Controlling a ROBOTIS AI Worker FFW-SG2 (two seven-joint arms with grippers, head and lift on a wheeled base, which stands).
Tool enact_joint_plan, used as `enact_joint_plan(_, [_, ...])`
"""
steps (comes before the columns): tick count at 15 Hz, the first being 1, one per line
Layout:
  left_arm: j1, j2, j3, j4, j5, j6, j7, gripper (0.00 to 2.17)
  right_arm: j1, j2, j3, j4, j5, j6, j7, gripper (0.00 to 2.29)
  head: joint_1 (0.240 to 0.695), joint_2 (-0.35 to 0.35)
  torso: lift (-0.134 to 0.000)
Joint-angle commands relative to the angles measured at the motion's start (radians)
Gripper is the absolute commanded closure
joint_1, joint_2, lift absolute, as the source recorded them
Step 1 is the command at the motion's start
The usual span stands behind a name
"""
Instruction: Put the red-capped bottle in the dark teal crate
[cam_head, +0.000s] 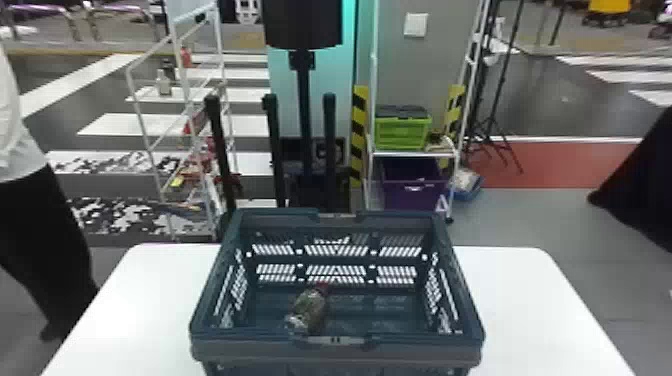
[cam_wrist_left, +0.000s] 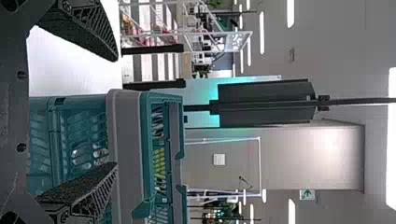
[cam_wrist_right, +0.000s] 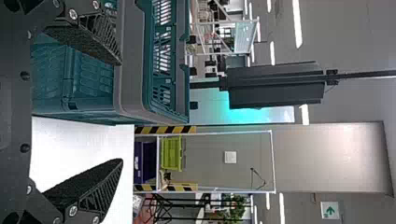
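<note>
Your left hand (cam_wrist_left: 116, 112) and right hand (cam_wrist_right: 121, 112) were both spread and empty in their wrist views, each with one of its fingers seen against the outside of the dark teal crate (cam_head: 415, 347) and the other beyond its side. You had the red-capped bottle (cam_head: 309, 308) inside the crate, on its floor, tipped over on its side with the red cap (cam_head: 323, 287) toward the far wall. Crate sat upright on the counter (cam_head: 530, 300). Placement judged complete; only a clean withdrawal seemed due from you. Main risk, as judged: a fingertip catching the rim or a wall slot if you swung an arm inward or lifted it carelessly, which would drag or tilt the crate. Clearance between fingers and wall could not be told, so you had reason to draw outward first. Secondary risk: the bottle, looking rounded and lying loose, would probably roll into a wall if the crate were jolted; the high walls would likely have contained it. Closing either hand near the crate might have nipped its wall. Reaching in to stand the bottle up would have added risk without need.
</note>
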Motion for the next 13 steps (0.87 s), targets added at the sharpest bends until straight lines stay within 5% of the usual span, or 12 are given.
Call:
enact_joint_plan(1, [0.017,-0.006,-0.050,0.005,-0.017,-0.020,0.051,0.09,-0.003,-0.003,0.009,0.004,0.002,0.000,0.000,0.15,0.499,0.000,0.000])
enact_joint_plan(13, [0.011,-0.006,-0.067,0.001,0.000,-0.005,0.099,0.09,-0.011,-0.007,0.015,0.013,0.000,-0.003,0.000,0.15,0.499,0.000,0.000])
